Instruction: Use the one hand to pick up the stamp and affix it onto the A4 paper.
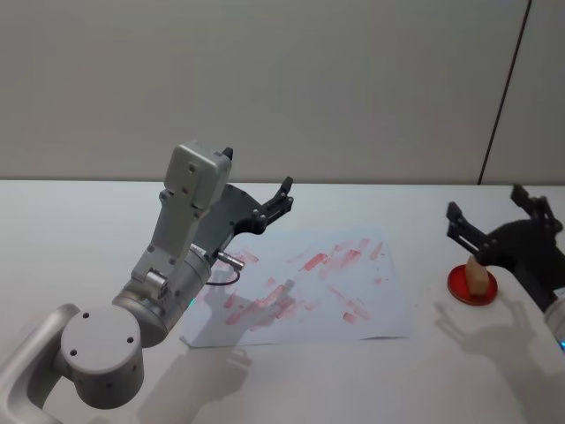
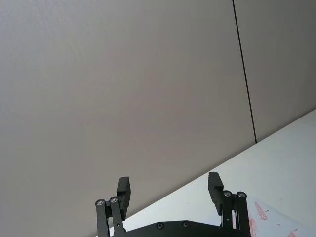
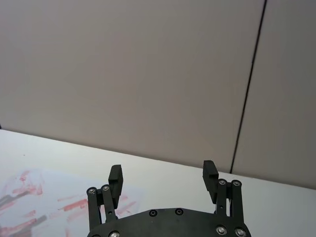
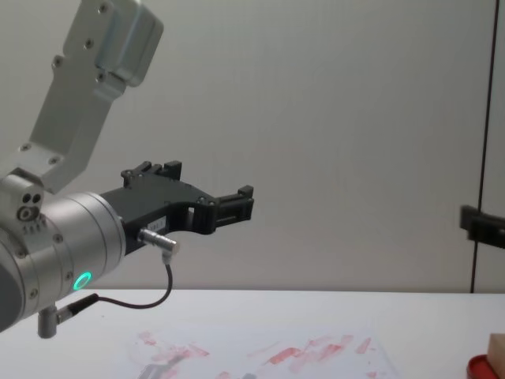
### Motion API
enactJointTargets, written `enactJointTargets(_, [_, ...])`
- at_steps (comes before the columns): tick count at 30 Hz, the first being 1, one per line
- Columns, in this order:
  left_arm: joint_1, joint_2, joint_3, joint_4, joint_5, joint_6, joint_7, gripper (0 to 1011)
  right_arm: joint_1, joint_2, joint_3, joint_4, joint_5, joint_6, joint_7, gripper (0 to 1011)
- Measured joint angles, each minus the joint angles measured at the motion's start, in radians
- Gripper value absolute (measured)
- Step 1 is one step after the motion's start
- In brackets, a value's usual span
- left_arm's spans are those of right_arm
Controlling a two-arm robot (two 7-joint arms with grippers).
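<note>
Nearest you, the left gripper (image 1: 281, 199) is parked in the air over the 9 o'clock side of the A4 paper (image 1: 371, 322), jaws spread and holding nothing. The paper lies flat mid-table and carries many red marks, so it cannot tell you by itself whether this task's print is made. Off the paper's 3 o'clock edge, clear of it, the stamp (image 1: 478, 276) stands on the red tray (image 1: 455, 284), not yet lifted. The right gripper (image 1: 487, 210) hangs above and a little beyond it, jaws spread wide, touching nothing. Judge the task as barely begun: the descent, the grasp, the carry to the paper and the press all remain. The head view gives you the layout of stamp, tray and paper. The chest view adds height: the left gripper (image 4: 237, 201) rides well above the table, the stamp's corner (image 4: 497, 347) peeks in at 4 o'clock, and a dark shape at 3 o'clock is probably a right finger (image 4: 483, 223). The right wrist view confirms the gap between the right gripper's (image 3: 162, 175) jaws.
</note>
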Motion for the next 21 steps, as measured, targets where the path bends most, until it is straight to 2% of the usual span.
enactJointTargets(12, [0.0,0.0,0.0,0.0,0.0,0.0,0.0,1002,-0.082,0.035,0.031,-0.047,0.033,0.055,-0.119,1001])
enactJointTargets(16, [0.0,0.0,0.0,0.0,0.0,0.0,0.0,1003,-0.083,0.031,0.033,-0.039,0.036,0.089,-0.137,1001])
enactJointTargets(21, [0.0,0.0,0.0,0.0,0.0,0.0,0.0,1002,-0.047,0.008,0.029,0.003,0.032,0.147,-0.136,1001])
